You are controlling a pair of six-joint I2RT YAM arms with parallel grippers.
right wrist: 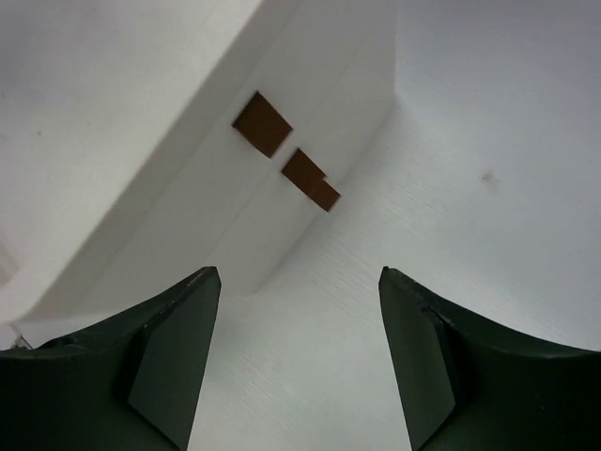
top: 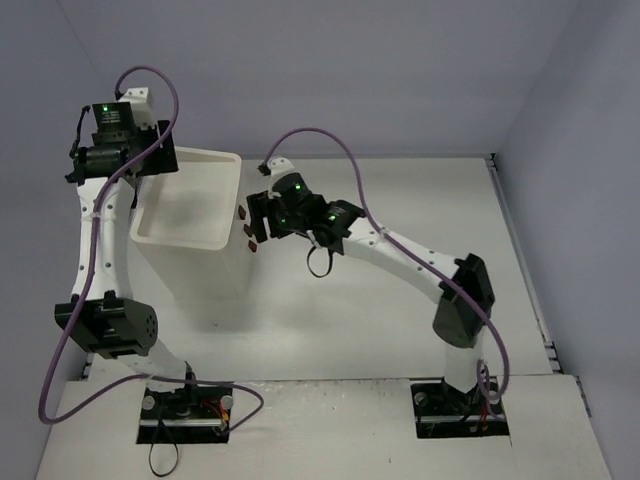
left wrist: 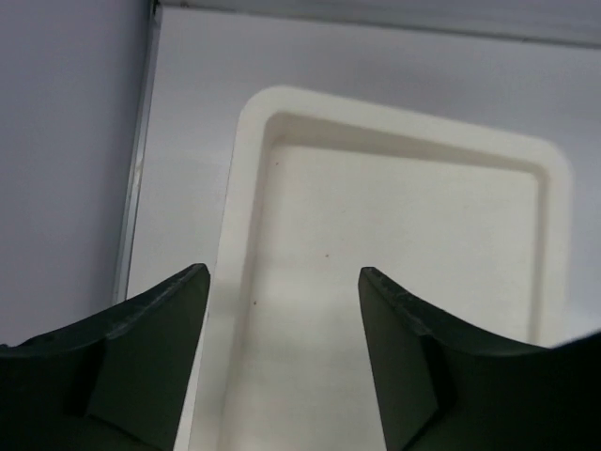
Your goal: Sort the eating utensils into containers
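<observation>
Arm bases: bolted at the near edge of the table [top: 400, 330]. The left base [top: 185, 405] is set just in front of the drawer unit [top: 195, 265], the right base [top: 462, 405] well off to the unit's right.
Right gripper [right wrist: 300, 277]: held well above the table at the unit's right face, near the handles [right wrist: 262, 123] but apart from them. Its fingers [right wrist: 174, 329] are spread wide, with nothing between them.
Handles: three small brown tabs are seen stacked down that face of the unit, the lower two close together.
Drawer unit: stood upright on the table, tall and white. The drawer fronts on its right face are seen flush with one another.
Top drawer [left wrist: 246, 188]: found at the unit's top, open to above. Its white floor is seen marked by a few small specks.
Left gripper [left wrist: 285, 272]: held above the unit's far left corner, pointed down over the top drawer. Its fingers are parted, and nothing is gripped.
</observation>
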